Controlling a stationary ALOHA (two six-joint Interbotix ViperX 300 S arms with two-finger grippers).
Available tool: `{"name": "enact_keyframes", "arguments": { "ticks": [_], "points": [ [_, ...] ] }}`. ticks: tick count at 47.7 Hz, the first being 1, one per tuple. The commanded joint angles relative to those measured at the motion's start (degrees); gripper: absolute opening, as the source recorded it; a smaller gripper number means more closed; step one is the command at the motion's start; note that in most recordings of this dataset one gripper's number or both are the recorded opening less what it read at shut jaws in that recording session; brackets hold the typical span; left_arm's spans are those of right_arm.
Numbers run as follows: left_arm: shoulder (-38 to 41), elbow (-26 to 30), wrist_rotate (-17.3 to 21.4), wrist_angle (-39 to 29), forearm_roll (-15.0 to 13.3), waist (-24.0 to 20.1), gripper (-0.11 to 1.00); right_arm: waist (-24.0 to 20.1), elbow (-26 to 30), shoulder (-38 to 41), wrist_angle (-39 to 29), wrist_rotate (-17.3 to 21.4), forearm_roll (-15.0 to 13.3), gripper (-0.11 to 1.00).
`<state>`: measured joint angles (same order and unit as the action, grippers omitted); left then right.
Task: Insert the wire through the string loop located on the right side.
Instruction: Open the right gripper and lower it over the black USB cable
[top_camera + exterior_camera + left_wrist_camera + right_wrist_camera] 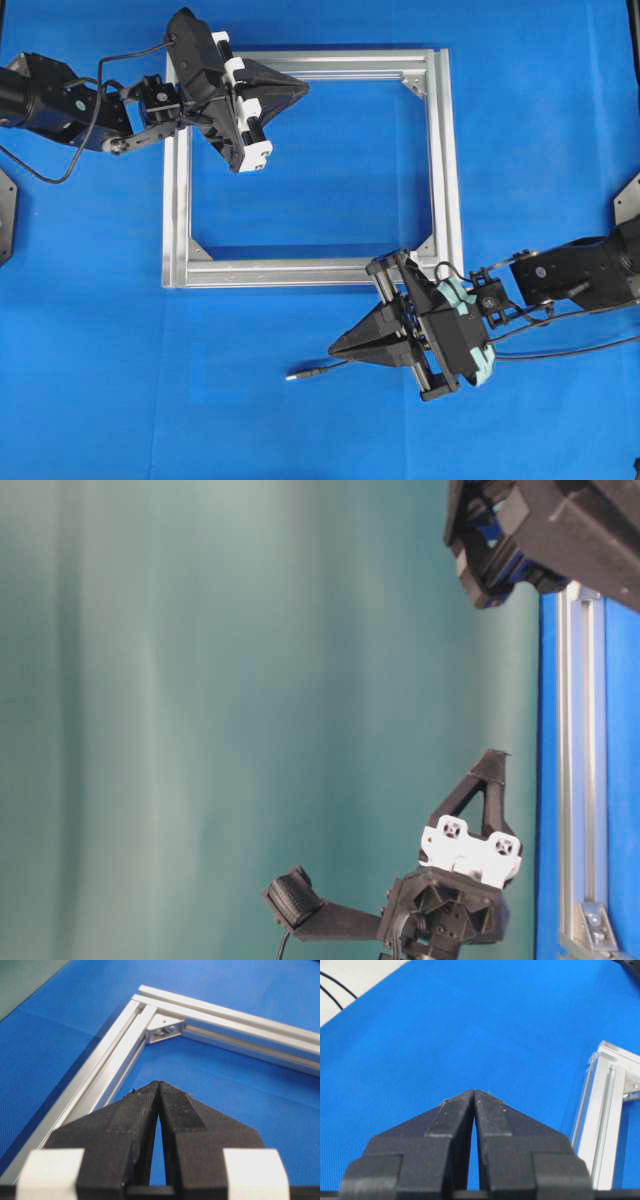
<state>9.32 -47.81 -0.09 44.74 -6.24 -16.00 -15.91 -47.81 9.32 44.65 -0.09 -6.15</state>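
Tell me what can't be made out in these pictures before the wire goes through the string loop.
- String loop: too small and pale to find in any view.
- Wire: overhead, only its plug tip and a length on either side of the right tool show; the tool covers the stretch between.
- Aluminium frame: both arms overlap two corners overhead; cut off by the picture edge in both wrist views.
- Table-level view: turned sideways, the table shows only as an edge-on strip.

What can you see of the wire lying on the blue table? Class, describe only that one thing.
The wire is a thin black cable ending in a small silvery plug tip. It lies flat on the blue cloth, below the metal frame in the overhead view, its tip pointing left. From there it runs right and passes under the right gripper, which hides part of it; it comes out again on the right and runs to the picture's edge. That gripper is shut and holds nothing. No other view shows the wire.
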Motion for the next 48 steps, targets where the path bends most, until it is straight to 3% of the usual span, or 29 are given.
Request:
{"name": "enact_keyframes", "arguments": {
  "ticks": [1, 7, 25, 29, 33, 36, 45, 48],
  "points": [
    [-2.8, 0.4, 0.2, -0.8, 1.1, 0.4, 0.00, -0.4, 1.1, -2.3, 0.1, 0.3, -0.1, 0.00],
    [-2.8, 0.3, 0.1, -1.2, 1.1, 0.4, 0.00, -0.4, 1.1, -3.0, -2.5, 1.0, 0.0, -0.06],
    [-2.9, 0.0, 0.2, -1.5, 1.1, 0.5, 0.00, -0.6, 1.3, -3.2, -3.3, 4.9, -0.1, -0.05],
    [-3.0, -0.1, 0.2, -1.6, 1.1, 0.5, 0.00, -0.8, 1.3, -3.2, -3.4, 5.2, 0.0, 0.00],
    [-3.0, -0.1, 0.2, -1.8, 1.1, 0.5, 0.00, -1.1, 1.7, -3.2, -3.4, 5.5, 0.0, 0.12],
    [-3.0, -0.1, 0.2, -1.8, 1.1, 0.4, 0.00, -1.3, 1.8, -3.2, -3.5, 5.5, 0.0, 0.27],
    [-3.0, -0.2, 0.2, -1.8, 1.1, 0.4, 0.00, -1.6, 1.8, -3.2, -3.8, 5.5, 0.4, 0.83],
    [-3.0, -0.1, 0.2, -1.8, 1.1, 0.4, 0.00, -1.7, 1.8, -3.1, -3.9, 5.5, 0.5, 0.86]
  ]
}}
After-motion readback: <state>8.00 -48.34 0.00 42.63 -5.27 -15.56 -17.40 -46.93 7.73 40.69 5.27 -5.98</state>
